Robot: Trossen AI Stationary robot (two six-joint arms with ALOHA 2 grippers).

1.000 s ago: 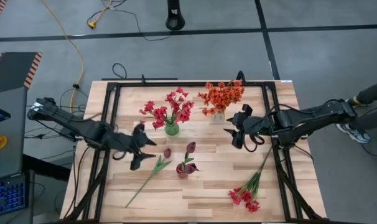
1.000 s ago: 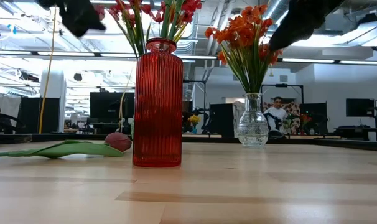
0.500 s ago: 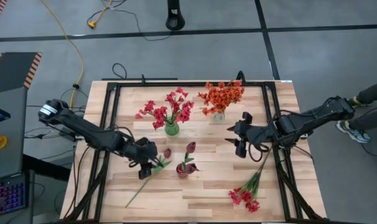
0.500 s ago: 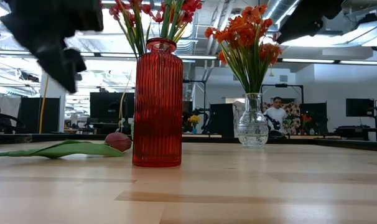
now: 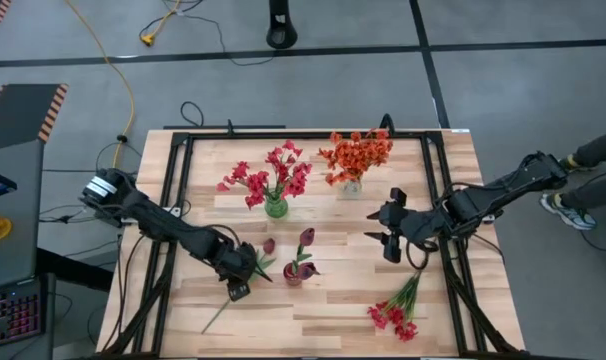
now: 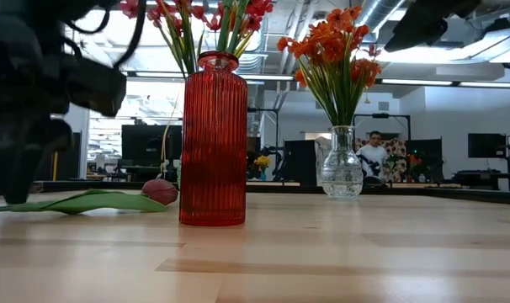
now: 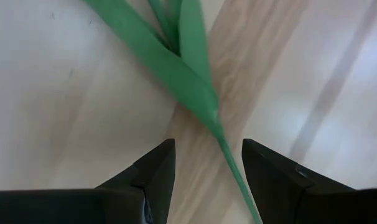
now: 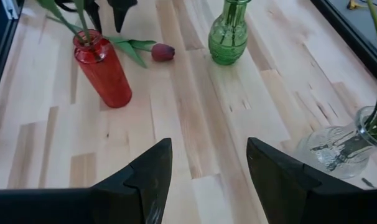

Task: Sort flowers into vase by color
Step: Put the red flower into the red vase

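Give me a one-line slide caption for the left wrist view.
Left end effector, fingers open, poised over the green stalk of a loose flower lying on the wooden table.

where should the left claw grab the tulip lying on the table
Probably on the thin stalk just below the leaves, coming straight down from above. The tulip lies flat on the table, and the left claw hangs open astride that stalk; the bud is bulkier and softer.

Maroon bud (image 6: pixel 160 191) lies beside red vase (image 6: pixel 212 139); left gripper (image 6: pixel 23 160) over stalk.
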